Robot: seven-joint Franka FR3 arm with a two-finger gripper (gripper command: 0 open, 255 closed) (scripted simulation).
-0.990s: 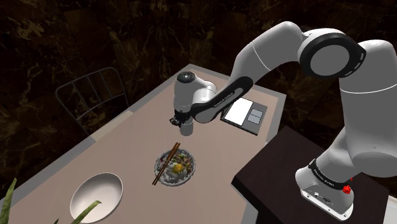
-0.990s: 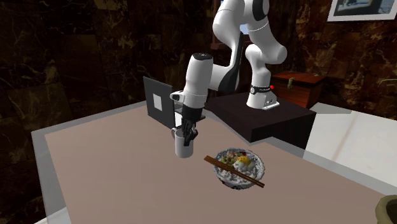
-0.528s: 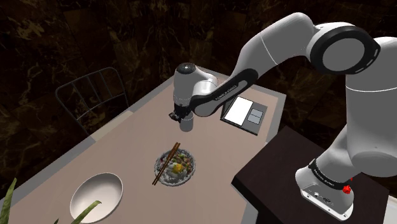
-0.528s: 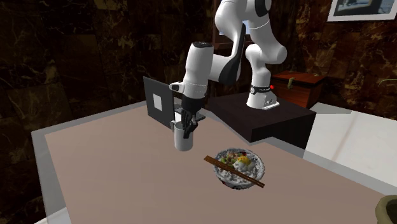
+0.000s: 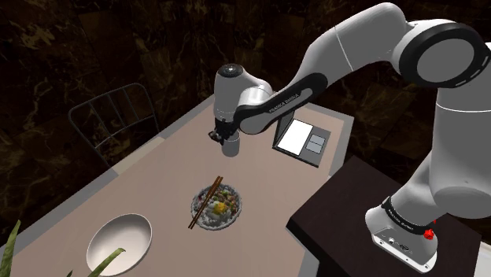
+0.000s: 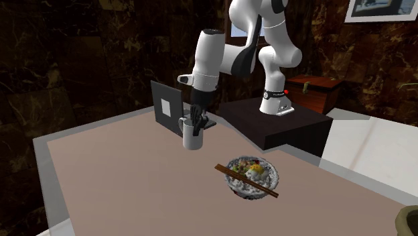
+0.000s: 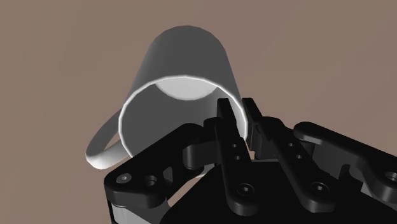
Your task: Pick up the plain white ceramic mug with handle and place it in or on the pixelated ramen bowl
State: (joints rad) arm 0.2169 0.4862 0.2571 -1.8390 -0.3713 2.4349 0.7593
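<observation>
A plain white mug with a handle hangs above the table, held upright by its rim. My black gripper is shut on that rim. The second exterior view has the mug under the gripper, well above the tabletop, its handle toward that view's left. In the wrist view one finger is inside the mug and one outside; the gripper pinches the wall. The ramen bowl with chopsticks sits on the table, nearer the shoulder camera than the mug, and lies lower right of the mug as the bowl in the second exterior view.
An open laptop lies at the brown table's end near the stand. A white empty bowl sits at the shoulder view's lower left beside plant leaves. A wire chair stands beyond the table's far edge.
The gripper has risen with the mug, carrying it higher above the table and slightly toward the laptop. The ramen bowl has not moved.
</observation>
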